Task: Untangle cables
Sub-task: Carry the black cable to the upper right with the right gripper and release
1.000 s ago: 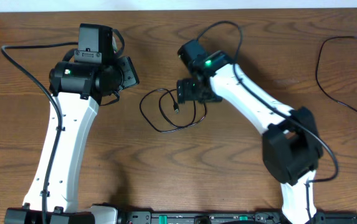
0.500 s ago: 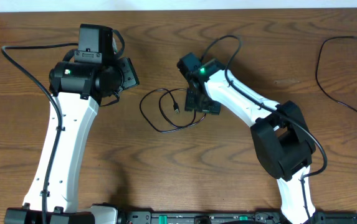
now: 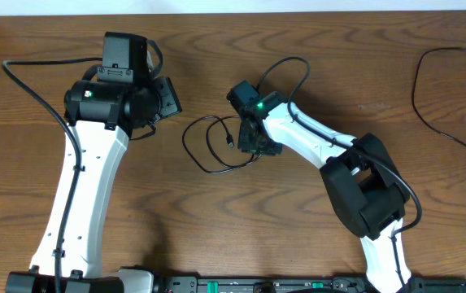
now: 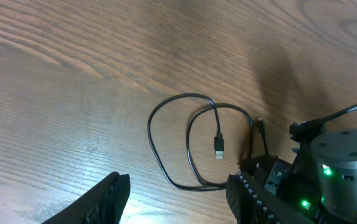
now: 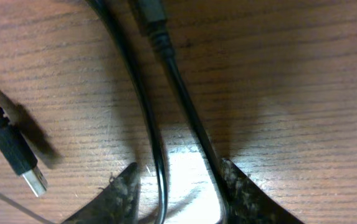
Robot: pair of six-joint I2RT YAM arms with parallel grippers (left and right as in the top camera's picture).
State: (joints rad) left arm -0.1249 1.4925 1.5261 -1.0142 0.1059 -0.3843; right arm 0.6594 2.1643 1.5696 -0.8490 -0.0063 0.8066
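The cables (image 3: 190,150) show as thin black cord lying in loops on the wooden table between the arms, with a small USB plug (image 3: 230,142) inside the loop. My right gripper (image 3: 259,145) is down on the loop's right side. In the right wrist view two black strands (image 5: 184,93) run between its fingers (image 5: 177,171). One strand lies against the right finger (image 5: 240,193), and a gap still shows beside the other. My left gripper (image 4: 178,180) hovers open and empty to the left, looking at the loop (image 4: 149,129) and plug (image 4: 219,147). No white cord shows.
A separate long black lead (image 3: 428,98) curves across the table's far right. Thick black leads hang off both arms. The table's back edge (image 3: 233,10) runs along the top, and the arm bases stand at the front edge.
My right gripper has dropped toward the near side, onto the loop's right strands, and its jaws have narrowed around them. The left arm and the cable loop have not moved.
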